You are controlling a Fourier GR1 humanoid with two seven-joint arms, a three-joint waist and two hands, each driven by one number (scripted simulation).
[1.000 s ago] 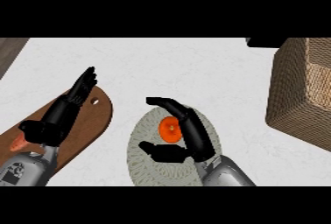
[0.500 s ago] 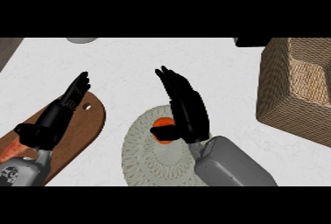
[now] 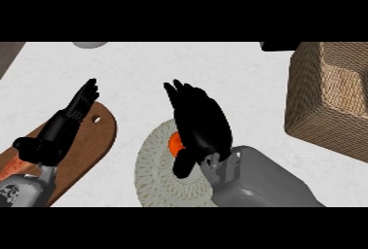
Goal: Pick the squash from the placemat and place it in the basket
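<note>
Orange squash (image 3: 174,142) on a round placemat (image 3: 155,170), with a woven basket (image 3: 316,102) at the far right.

Only a small orange patch of the squash shows, near the centre of the pale, woven, circular placemat lying flat at near centre; the rest is hidden. The tan wicker basket sits upright, well apart to the right, its open top showing a tan woven inner wall.

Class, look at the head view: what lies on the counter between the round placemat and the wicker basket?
Nothing: in the head view, the stretch of white counter between the placemat and the basket is bare.
</note>
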